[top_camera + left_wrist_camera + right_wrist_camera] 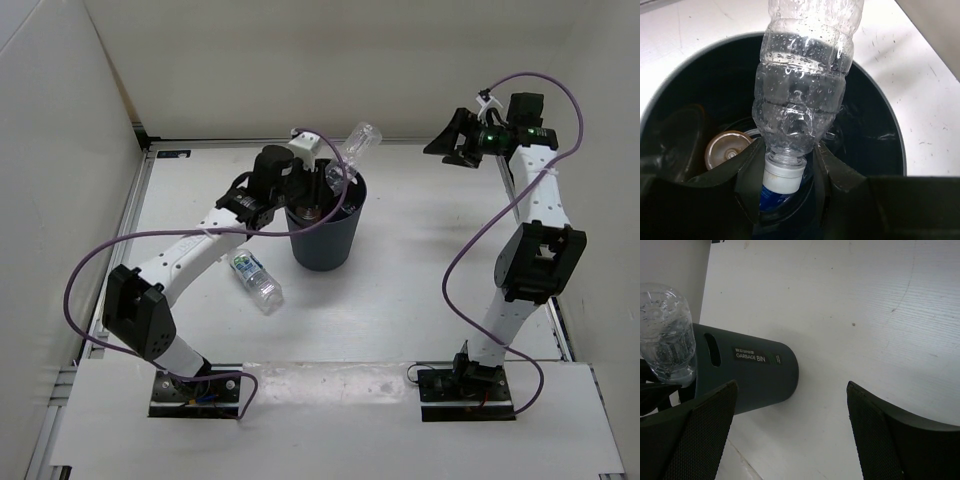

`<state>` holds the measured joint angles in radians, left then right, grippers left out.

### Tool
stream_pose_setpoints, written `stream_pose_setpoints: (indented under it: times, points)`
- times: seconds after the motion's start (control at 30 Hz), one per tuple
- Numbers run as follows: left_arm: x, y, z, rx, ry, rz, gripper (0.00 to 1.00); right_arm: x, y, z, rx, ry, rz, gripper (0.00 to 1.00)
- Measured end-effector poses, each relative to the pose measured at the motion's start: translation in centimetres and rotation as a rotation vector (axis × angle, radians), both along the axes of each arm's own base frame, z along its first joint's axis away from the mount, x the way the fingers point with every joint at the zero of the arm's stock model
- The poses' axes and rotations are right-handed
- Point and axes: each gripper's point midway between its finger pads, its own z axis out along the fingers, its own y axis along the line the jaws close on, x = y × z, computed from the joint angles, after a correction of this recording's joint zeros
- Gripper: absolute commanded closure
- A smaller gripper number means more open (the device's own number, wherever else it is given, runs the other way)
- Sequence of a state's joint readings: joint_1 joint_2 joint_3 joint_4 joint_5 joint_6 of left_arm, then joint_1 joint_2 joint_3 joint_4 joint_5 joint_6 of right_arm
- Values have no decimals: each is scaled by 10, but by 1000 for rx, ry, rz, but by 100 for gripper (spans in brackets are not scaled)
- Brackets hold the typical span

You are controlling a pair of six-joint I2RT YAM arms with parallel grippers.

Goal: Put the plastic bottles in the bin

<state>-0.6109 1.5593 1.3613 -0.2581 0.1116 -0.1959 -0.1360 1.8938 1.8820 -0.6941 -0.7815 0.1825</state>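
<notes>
Gripping ribbed clear bottle (802, 100) | left end effector (790, 175) | round tapered bin (325, 245)

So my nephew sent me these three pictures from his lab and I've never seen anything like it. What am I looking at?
Two robot arms are bolted to a white table. One picture looks down from above; the other two come from small cameras on each arm's wrist. The left gripper is shut on the neck of a clear bottle, cap down, over the open bin. Inside the bin, the left wrist view shows an orange bottle and something blue under the cap. Another bottle with a blue label lies on the table beside the bin. The right gripper stands open and empty, well off to the side.
</notes>
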Motion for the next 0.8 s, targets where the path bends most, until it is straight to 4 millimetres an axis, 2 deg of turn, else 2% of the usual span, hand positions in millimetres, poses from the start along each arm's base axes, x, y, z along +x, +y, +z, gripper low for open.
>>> stream_pose_setpoints:
  times: [0.17,0.27,0.3,0.4,0.43,0.47,0.53,0.6,0.67,0.73,0.8]
  points:
    - [-3,-1,-20,7,17,-15,97,-1,3,3,-2,-3,9,10]
    - [-11,3,-43,36,60,-20,75,-3,6,3,-3,2,17,10]
    - [-14,6,-53,49,80,-19,64,-4,7,3,-2,6,19,10]
    - [-18,13,-69,79,113,-10,45,-6,10,2,-2,17,26,10]
    - [-18,14,-70,86,116,-8,26,-7,11,2,-3,18,28,10]
    - [-18,15,-71,90,118,-4,12,-7,12,2,-3,18,30,10]
    - [-18,19,-70,105,111,7,0,-8,13,2,-4,19,34,10]
    - [-18,21,-60,110,88,12,0,-9,15,1,-6,19,40,10]
    - [-15,28,-43,133,48,36,0,-10,18,1,-7,21,48,10]
    - [-6,32,-12,139,-15,60,0,-11,21,0,-9,22,57,10]
    - [2,35,26,126,-92,78,0,-12,25,0,-10,22,66,10]
